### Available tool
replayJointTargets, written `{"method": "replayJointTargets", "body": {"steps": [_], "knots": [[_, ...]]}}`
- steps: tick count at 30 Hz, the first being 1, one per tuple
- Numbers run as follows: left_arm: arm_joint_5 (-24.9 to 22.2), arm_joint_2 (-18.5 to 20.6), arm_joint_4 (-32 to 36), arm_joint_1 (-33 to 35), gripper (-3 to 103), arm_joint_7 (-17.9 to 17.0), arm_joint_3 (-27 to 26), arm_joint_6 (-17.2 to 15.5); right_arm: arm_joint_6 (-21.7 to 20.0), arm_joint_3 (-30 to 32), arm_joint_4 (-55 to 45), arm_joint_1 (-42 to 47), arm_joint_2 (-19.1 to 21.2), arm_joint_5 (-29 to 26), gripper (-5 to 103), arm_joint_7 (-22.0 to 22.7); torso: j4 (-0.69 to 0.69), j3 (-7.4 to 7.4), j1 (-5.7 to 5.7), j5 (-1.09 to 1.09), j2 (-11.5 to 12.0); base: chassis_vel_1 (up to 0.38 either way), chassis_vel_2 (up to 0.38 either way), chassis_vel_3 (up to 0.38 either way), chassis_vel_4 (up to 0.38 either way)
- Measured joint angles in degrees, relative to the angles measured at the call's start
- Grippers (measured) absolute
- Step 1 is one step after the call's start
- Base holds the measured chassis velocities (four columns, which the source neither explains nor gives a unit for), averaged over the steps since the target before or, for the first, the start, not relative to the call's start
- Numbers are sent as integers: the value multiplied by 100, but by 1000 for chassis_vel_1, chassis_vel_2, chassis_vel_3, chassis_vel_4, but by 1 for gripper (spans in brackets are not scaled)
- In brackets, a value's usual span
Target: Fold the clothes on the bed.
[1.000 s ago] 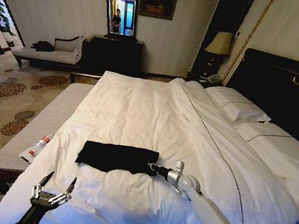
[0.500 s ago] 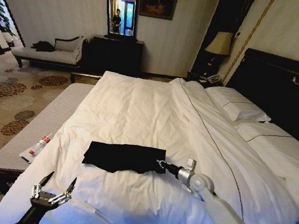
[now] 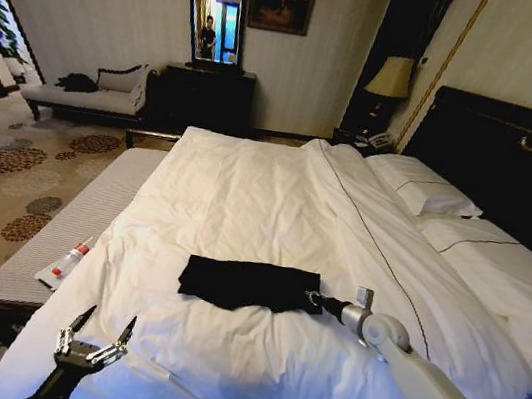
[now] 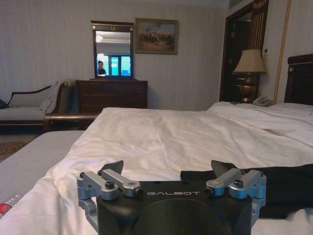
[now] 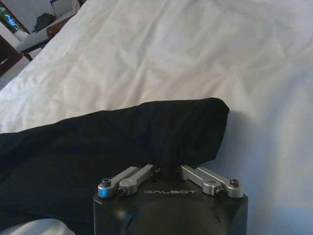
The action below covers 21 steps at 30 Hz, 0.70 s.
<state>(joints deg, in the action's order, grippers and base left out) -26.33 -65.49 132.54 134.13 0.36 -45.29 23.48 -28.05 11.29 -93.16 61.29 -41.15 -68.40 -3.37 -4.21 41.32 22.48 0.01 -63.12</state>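
The clothes (image 3: 248,284) are a black T-shirt lying as a folded, long strip on the white duvet of the bed (image 3: 248,187). My right gripper (image 3: 314,299) is at the strip's right end, shut on a pinch of the black fabric. The right wrist view shows the cloth (image 5: 122,142) bunched between the closed fingers of the right gripper (image 5: 168,169). Near the bed's front left corner, my left gripper (image 3: 105,321) hangs open, well apart from the shirt. In the left wrist view that left gripper (image 4: 167,169) holds nothing, and the shirt (image 4: 288,183) lies beyond it.
White pillows (image 3: 424,189) and a dark headboard (image 3: 514,168) are at the right. A pale bench (image 3: 93,203) runs along the bed's left side, with a small tube (image 3: 69,260) on it. A chaise (image 3: 90,96), a dresser (image 3: 206,99) and a lamp (image 3: 390,77) stand at the far wall.
My right gripper has moved to the right across the duvet, dragging the black shirt with it. The left arm has not moved.
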Motion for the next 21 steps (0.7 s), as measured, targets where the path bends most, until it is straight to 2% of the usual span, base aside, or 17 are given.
{"method": "replayJointTargets", "body": {"steps": [8, 13, 18, 21], "knots": [[0, 0, 0, 0, 100, 0, 0, 0, -80, 17, -549, -12, 108, -178, 4, 200, -2, 0, 0, -2, 0, 0, 0, 0, 0], [0, 0, 0, 0, 100, 0, 0, 0, -285, -17, -1301, -155, 72, -643, 4, 582, 0, 0, 0, -4, 0, 0, 0, 0, 0], [0, 0, 0, 0, 100, 0, 0, 0, -450, -320, -1749, -560, -186, -1016, 4, 983, 0, 0, -1, -2, 0, 0, 0, 0, 0], [0, 0, 0, 0, 100, 0, 0, 0, -488, -495, -1794, -739, -324, -1061, 4, 1066, 0, 1, -1, -2, 0, 0, 0, 0, 0]]}}
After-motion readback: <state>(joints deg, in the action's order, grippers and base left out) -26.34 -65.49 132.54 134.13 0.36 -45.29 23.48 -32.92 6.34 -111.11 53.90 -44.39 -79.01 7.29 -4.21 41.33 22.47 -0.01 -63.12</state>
